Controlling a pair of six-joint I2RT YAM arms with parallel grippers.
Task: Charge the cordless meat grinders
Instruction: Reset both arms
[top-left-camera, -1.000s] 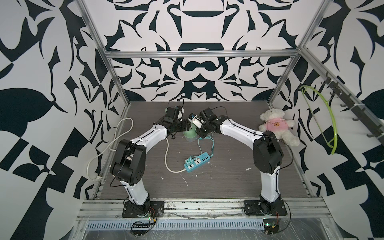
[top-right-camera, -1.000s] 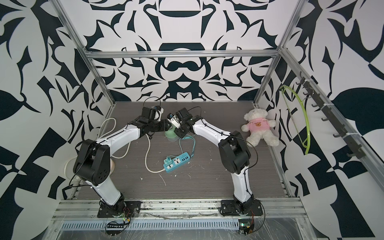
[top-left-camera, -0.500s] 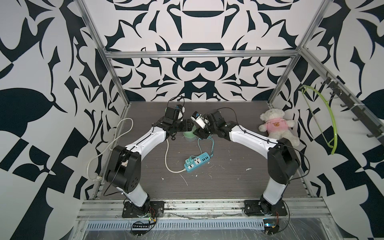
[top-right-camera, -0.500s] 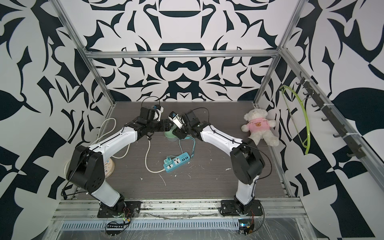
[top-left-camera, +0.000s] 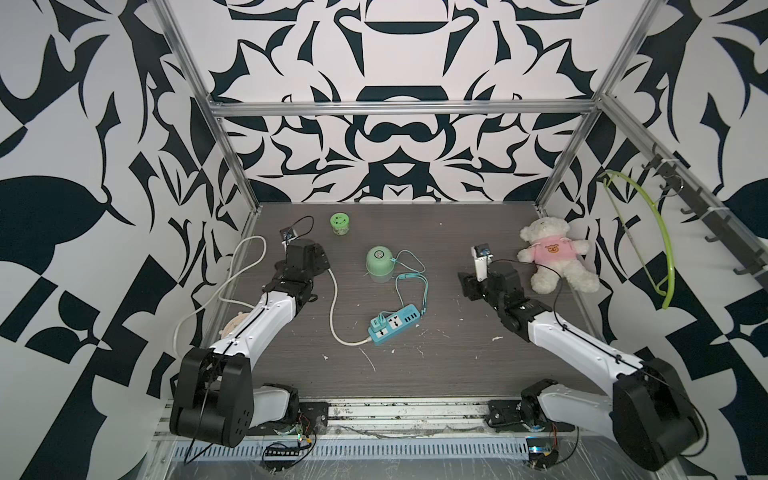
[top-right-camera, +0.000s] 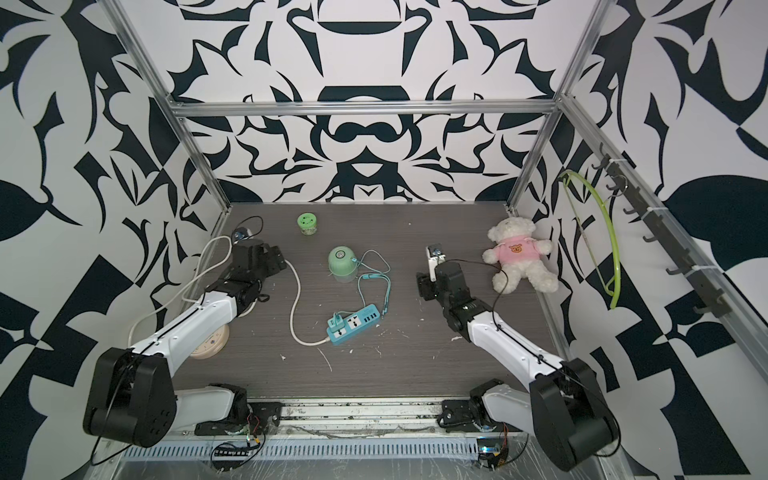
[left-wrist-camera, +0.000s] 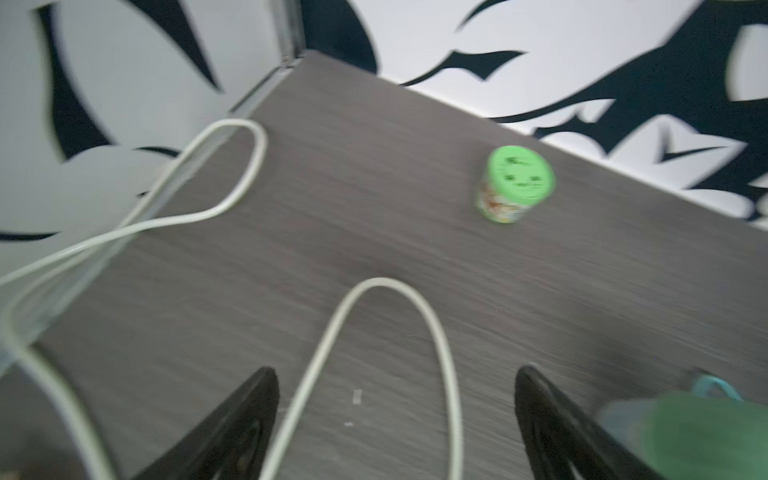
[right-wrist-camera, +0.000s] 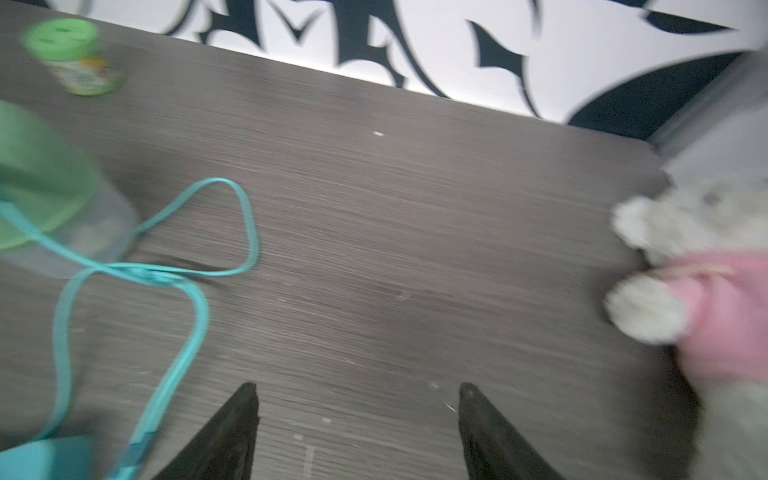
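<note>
Find left gripper (left-wrist-camera: 395, 371) with jaws spread wide, holding nothing, over a loop of white cord (left-wrist-camera: 380, 282). Find right gripper (right-wrist-camera: 358, 386) likewise spread and empty above bare table (right-wrist-camera: 415, 208). Locate cordless meat grinder (top-left-camera: 379, 259) upright between the two grippers, touching neither: to the left gripper's right, to the right gripper's left. Trace teal cable (right-wrist-camera: 166, 275) from grinder's side to teal power strip (top-left-camera: 394, 324), back of both grippers toward the bases. Note teddy bear (top-left-camera: 548, 257) just right of right gripper, green-lidded jar (top-left-camera: 340, 224) ahead of left one.
</note>
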